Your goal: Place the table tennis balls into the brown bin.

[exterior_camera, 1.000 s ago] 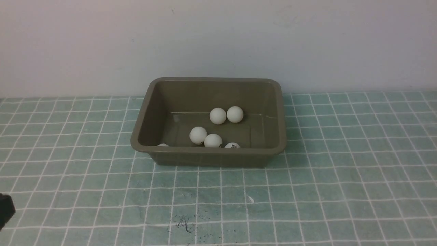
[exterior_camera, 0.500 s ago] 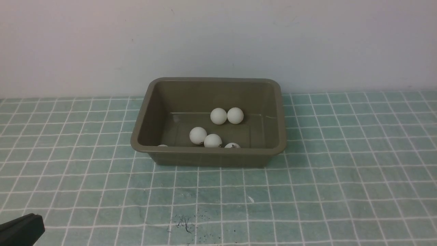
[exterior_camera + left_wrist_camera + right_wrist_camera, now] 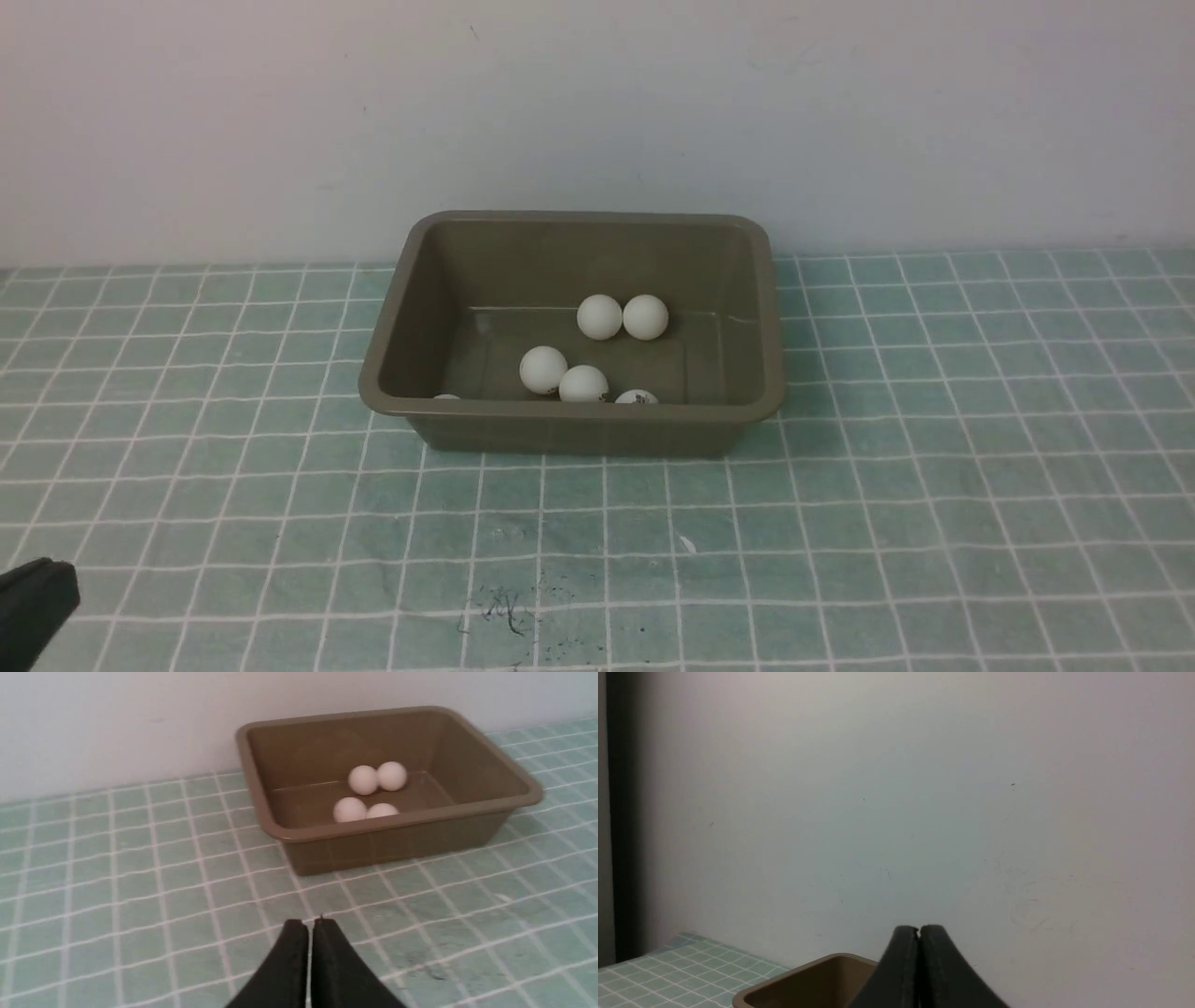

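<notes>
Bin (image 3: 571, 422) sits on the green checked cloth (image 3: 887, 485), close to the white wall (image 3: 597, 112), long side facing the robot. Six balls lie inside it. Two touch each other mid-floor: one at (image 3: 599, 316), its partner at (image 3: 645, 316). Nearer the front wall another pair, side by side: (image 3: 543, 370) and (image 3: 583, 383). A fifth ball (image 3: 637, 398), with a small dark mark, shows only its top above the front rim; the sixth (image 3: 446, 397) is a mere sliver in the front left corner. No ball lies on the cloth. Left gripper (image 3: 310, 922) is high over the cloth, well short of the bin, jaws pressed together with nothing between them; in the front view only a dark corner of it shows at the lower left edge (image 3: 35, 597). Right gripper (image 3: 919, 928) also closed and empty, raised and facing the wall, with a corner of the bin below it; it does not appear in the front view. Dark scuff marks (image 3: 509, 611) on the cloth near the front edge.
</notes>
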Robot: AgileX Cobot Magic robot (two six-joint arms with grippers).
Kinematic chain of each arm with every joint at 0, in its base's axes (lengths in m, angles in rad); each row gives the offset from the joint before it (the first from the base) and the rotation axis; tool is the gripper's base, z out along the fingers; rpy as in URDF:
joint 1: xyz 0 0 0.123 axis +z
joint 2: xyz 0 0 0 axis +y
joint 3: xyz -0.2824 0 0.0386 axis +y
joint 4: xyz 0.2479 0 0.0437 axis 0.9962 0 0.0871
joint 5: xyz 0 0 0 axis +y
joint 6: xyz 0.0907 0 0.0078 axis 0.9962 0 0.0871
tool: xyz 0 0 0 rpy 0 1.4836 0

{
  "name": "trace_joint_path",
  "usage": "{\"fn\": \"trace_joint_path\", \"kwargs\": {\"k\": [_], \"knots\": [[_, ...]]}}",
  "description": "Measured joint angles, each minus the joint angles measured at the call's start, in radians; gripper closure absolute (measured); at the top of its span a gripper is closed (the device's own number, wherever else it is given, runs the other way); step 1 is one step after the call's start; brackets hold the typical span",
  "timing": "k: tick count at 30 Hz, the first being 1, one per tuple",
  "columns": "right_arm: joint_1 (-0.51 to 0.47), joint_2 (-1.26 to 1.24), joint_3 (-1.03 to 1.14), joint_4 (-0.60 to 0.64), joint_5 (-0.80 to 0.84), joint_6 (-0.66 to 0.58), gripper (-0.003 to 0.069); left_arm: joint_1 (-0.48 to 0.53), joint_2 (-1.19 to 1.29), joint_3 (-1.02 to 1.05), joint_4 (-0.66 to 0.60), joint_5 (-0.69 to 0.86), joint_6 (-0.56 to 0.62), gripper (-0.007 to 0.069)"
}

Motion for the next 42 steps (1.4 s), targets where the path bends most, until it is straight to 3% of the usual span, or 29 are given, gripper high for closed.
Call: {"fn": "trace_joint_path", "kwargs": {"k": [4, 12, 16, 38, 42], "knots": [[0.0, 0.0, 0.0, 0.0, 0.0, 0.001, 0.0673, 0.074, -0.084, 0.123, 0.113, -0.074, -0.038, 0.0629], [0.0, 0.0, 0.0, -0.001, -0.004, 0.002, 0.0673, 0.159, -0.213, 0.401, 0.159, -0.151, -0.045, 0.0629], [0.0, 0.0, 0.0, -0.002, -0.003, 0.002, 0.0673, 0.157, -0.214, 0.412, 0.161, -0.209, -0.045, 0.0629], [0.0, 0.0, 0.003, -0.003, 0.002, 0.002, 0.0673, 0.157, -0.214, 0.412, 0.164, -0.209, -0.045, 0.0629], [0.0, 0.0, 0.035, 0.074, 0.024, -0.022, 0.0673, 0.157, -0.214, 0.412, 0.164, -0.209, -0.045, 0.0629]]}}
